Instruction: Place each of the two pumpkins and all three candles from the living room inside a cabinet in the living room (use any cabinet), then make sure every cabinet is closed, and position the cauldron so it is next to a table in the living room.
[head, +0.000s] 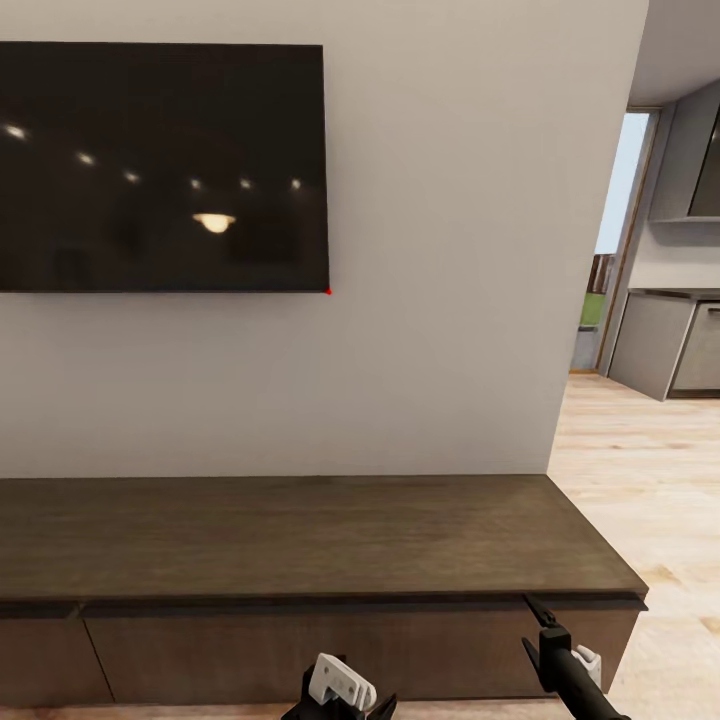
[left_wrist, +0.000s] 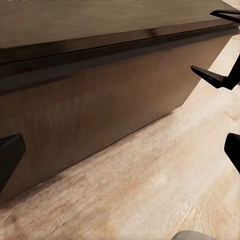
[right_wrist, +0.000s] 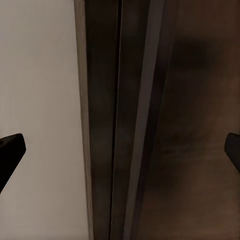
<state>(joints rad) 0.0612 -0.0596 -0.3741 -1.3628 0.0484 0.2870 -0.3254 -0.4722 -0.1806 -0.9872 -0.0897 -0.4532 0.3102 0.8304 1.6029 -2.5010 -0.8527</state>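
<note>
The head view faces a pale wall (head: 440, 300) with a dark TV (head: 160, 165) mounted on it at upper left; ceiling lights reflect in the screen. Below runs the cabinet (head: 300, 535), a long low dark-brown unit against the wall, its flat top bare and its drawer fronts flush and shut along the near face. Its right end stops where the wall ends. Right of that, light wood floor (head: 640, 470) leads to a far room with grey units and a bright doorway.

The right gripper (head: 534, 625) is at the near right, close to the cabinet's right end. One black finger tip reaches up to the dark groove under the top, the other sits lower against the drawer front. The fingers stand apart and hold nothing. In the right wrist view the two dark finger tips (right_wrist: 11, 150) sit wide at either edge, with the cabinet's groove and front (right_wrist: 190, 125) between them and the pale wall beside.

The left gripper (head: 350, 700) is low at the near centre, in front of the drawer fronts, with a white part on top. In the left wrist view its finger tips (left_wrist: 10, 155) are spread wide, nothing between them. That view looks along the cabinet front (left_wrist: 100, 100) above the floor, with the right gripper's fingers (left_wrist: 215, 77) at the cabinet's end.
</note>
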